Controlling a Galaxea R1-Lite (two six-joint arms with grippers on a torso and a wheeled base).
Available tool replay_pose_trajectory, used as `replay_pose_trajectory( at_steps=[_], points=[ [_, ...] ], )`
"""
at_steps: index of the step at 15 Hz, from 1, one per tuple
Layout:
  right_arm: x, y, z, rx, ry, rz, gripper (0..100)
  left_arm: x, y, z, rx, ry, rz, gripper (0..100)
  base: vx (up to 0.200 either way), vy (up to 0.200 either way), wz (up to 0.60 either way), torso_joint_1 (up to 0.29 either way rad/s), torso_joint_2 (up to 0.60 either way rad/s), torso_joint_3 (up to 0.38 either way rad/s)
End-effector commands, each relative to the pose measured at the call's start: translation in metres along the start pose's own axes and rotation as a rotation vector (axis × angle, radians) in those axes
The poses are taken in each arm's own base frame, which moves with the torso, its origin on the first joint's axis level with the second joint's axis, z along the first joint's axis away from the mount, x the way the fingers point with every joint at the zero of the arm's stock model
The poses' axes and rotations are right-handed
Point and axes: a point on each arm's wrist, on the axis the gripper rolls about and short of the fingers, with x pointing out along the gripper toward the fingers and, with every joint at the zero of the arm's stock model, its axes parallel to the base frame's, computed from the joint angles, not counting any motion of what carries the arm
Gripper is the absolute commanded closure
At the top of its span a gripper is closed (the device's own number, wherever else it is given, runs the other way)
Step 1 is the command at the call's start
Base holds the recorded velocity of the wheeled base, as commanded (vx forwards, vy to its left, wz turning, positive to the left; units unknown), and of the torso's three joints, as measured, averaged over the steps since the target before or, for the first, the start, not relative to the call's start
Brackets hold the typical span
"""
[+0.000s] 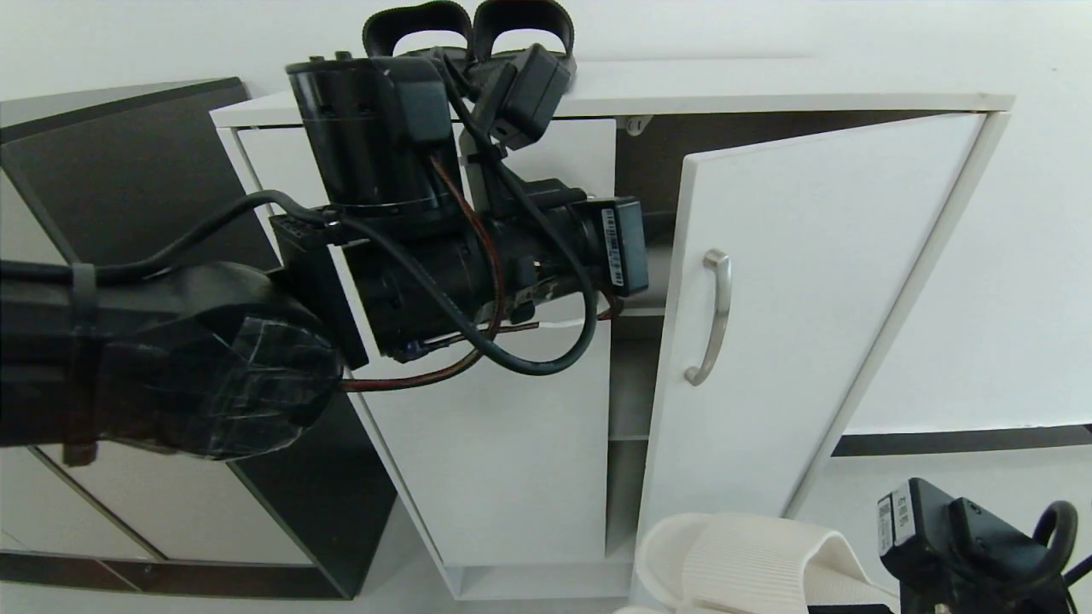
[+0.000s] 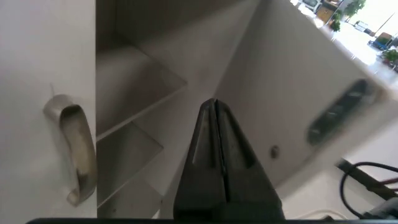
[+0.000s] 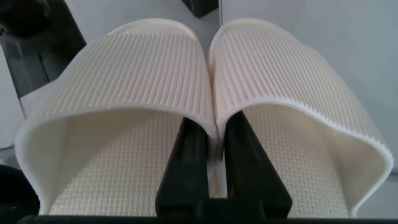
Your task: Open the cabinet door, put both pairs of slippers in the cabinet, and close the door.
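The white cabinet point(image 1: 768, 94) has its right door point(image 1: 793, 324) swung open, its handle point(image 1: 715, 315) facing me. My left arm reaches into the gap beside that door. In the left wrist view my left gripper point(image 2: 216, 121) is shut on nothing and points at the bare inner shelves point(image 2: 140, 93). A black pair of slippers point(image 1: 467, 26) rests on the cabinet top. My right gripper point(image 3: 214, 152) is shut on the touching inner straps of the cream pair of slippers point(image 3: 137, 74), also seen low in front of the cabinet point(image 1: 751, 558).
The cabinet's left door point(image 1: 512, 443) is closed, its metal handle point(image 2: 74, 152) close to my left gripper. A dark panel point(image 1: 128, 170) stands left of the cabinet. A white wall with a dark skirting point(image 1: 964, 439) lies to the right.
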Motion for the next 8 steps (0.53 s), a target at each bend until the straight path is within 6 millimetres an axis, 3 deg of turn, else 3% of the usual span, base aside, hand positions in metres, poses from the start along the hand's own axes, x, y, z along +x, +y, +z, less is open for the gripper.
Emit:
replay_pose_trajectory(
  at_steps=[1, 5, 8],
  points=[
    [-0.001, 0.001, -0.001, -0.014, 0.002, 0.005, 100, 0.011, 0.005, -0.011, -0.008, 0.027, 0.005, 100, 0.000, 0.000, 0.00, 0.000, 0.00, 0.000],
    [-0.005, 0.003, -0.015, -0.068, 0.055, 0.020, 100, 0.006, -0.005, -0.011, -0.007, 0.031, -0.014, 100, -0.200, 0.000, 0.00, 0.005, 0.00, 0.000],
    [-0.022, 0.013, -0.033, -0.148, 0.068, 0.080, 100, -0.005, -0.046, -0.017, -0.010, 0.055, -0.128, 100, -0.200, 0.000, 0.00, -0.002, 0.00, 0.002]
  ],
)
